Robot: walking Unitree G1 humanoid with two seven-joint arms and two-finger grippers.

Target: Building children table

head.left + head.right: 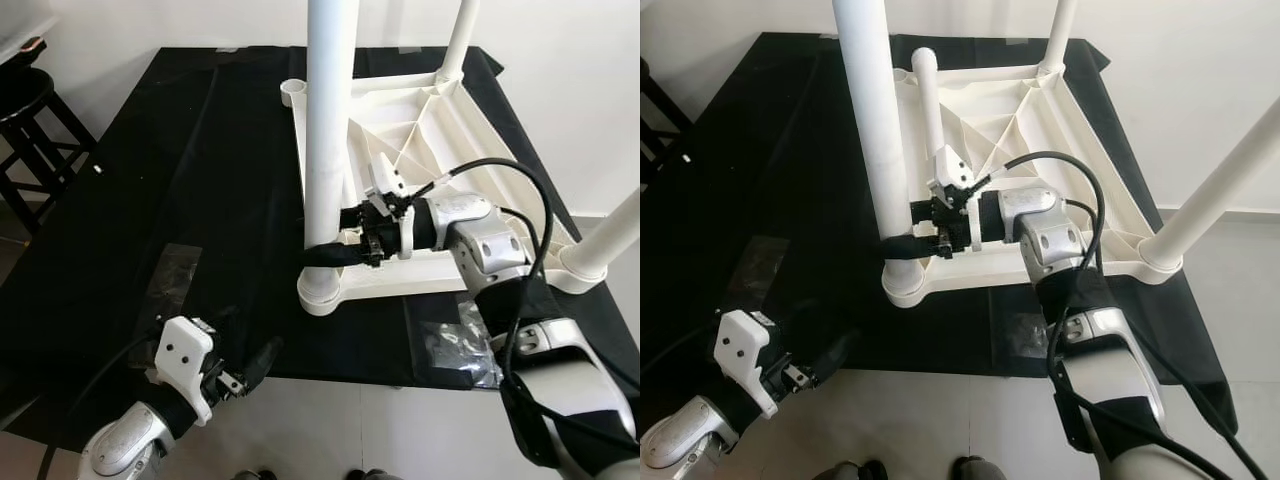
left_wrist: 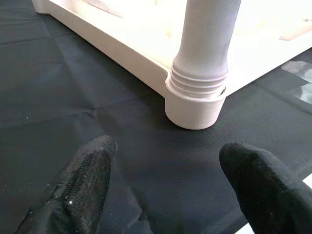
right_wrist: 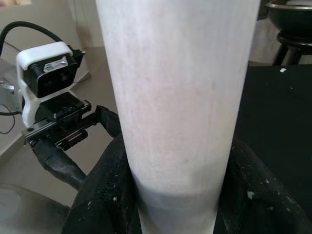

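Here the white tabletop (image 1: 440,120) lies upside down on a black cloth (image 1: 200,180) spread over a work table. The near-corner leg (image 1: 328,120) stands upright in its socket (image 1: 322,292); a leg is seated at the far right corner and another at the right, while the far left socket (image 1: 293,93) appears empty in the left eye view.

The right gripper (image 1: 325,255) is clamped on the leg low down, just above the socket, one black finger on each side. The left gripper (image 1: 262,358) hovers above the cloth near its front edge, apart from the table, its fingers (image 2: 85,183) spread wide and empty.

Procedure for the step in hand, judged to be seating this leg:
- Keep the leg vertical; any tilt is likely to bind the thread.
- Turn about the leg's own axis and press lightly downward.
- Hold low for control, but clear of the socket rim.
- Bracing the frame with the left gripper would probably stop the tabletop sliding on the cloth.

The left wrist view shows the joint: ribbed threads remain exposed above the socket rim, so the leg is probably not fully home. The right wrist view shows both finger pads bearing on the leg's surface, confirming the grip. The right eye view shows a loose leg (image 1: 928,95) lying inside the frame.
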